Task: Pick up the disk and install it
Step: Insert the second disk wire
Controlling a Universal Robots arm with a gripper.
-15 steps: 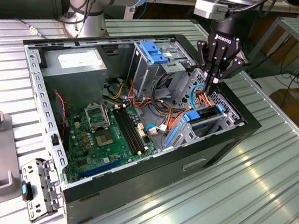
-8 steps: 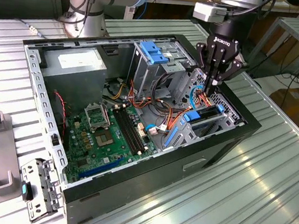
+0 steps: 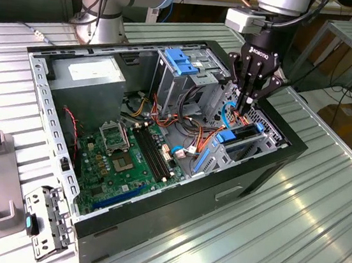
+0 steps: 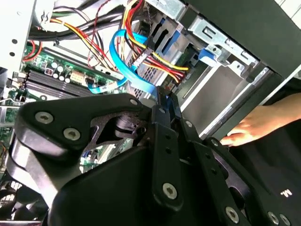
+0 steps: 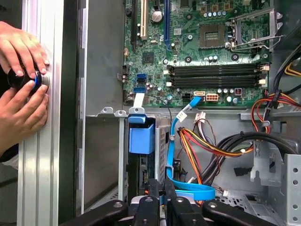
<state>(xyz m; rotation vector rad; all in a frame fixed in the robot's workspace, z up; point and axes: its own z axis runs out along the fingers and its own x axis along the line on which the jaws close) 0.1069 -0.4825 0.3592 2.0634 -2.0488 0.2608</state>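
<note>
The black multi-fingered end effector [image 3: 249, 102] hangs from the arm over the drive cage of the open black tower computer case [image 3: 267, 175], which lies on its side on the ribbed aluminium bench [image 3: 318, 232]. Its fingers point down and are drawn close together, tips reaching in among the cables beside the cage. In both wrist views the fingers [image 5: 155, 207] look pressed nearly together, yet whether they clamp anything between them I cannot tell.

The disk, a flat dark drive with blue plastic side rails [image 3: 242, 138], appears to sit already inside the lower bay of the cage, on the exterior view's right of the case, its blue rail end facing outward. In the first wrist view a blue plastic rail tab [image 5: 141, 137] stands at the mouth of that bay, just in front of the end effector. A light blue flat data cable [image 4: 127, 61] loops directly by the fingertips, beside a bundle of red, yellow and orange power wires [image 5: 202, 146].

Judging from this, the pick-up is done and the disk is in its slot; what seems left is final seating, or perhaps connecting. How fully the disk is pushed home is not clear.

A person's hands [image 5: 21, 89] rest on the bench rail outside the case, holding a small black round object [image 5: 23, 79].
</note>
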